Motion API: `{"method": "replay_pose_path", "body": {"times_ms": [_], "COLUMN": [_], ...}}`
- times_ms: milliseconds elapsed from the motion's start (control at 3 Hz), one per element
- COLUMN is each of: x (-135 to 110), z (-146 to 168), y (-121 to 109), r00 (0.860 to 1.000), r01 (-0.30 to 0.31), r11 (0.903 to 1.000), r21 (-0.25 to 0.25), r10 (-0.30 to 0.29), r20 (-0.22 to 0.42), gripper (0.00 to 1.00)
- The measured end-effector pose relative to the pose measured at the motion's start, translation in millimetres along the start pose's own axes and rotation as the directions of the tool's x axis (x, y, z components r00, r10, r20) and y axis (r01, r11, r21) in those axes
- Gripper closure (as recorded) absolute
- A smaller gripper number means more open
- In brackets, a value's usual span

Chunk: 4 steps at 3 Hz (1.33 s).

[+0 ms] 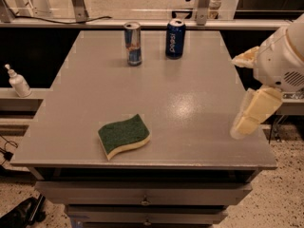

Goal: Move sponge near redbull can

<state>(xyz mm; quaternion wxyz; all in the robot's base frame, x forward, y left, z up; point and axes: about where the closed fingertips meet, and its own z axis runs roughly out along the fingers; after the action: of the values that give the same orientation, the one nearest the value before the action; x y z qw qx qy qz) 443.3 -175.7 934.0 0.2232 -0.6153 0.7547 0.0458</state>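
The sponge [124,135], dark green on top over pale yellow foam, lies flat near the front edge of the grey table [190,103], left of centre. The redbull can [133,43], slim, silver and blue, stands upright at the back of the table. My gripper [248,87] hangs at the table's right edge, well right of the sponge and touching nothing. Its two pale yellow fingers [252,111] stand apart, open and empty.
A dark blue Pepsi can [175,38] stands right of the redbull can at the back. A white pump bottle [18,81] sits on a ledge left of the table. Drawers run under the table's front edge.
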Motion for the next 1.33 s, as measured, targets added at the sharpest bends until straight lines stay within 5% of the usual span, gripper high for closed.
{"method": "replay_pose_path", "body": {"times_ms": [667,1333], "x": [-41,-91], "z": [62,113], "y": [12,44], "r00": [0.982,0.935], "r01": [0.016,-0.004], "r11": [0.9949,0.9820], "r21": [-0.099,-0.189], "r10": [0.003,0.071], "r20": [0.188,0.347], "gripper": [0.00,0.00]}}
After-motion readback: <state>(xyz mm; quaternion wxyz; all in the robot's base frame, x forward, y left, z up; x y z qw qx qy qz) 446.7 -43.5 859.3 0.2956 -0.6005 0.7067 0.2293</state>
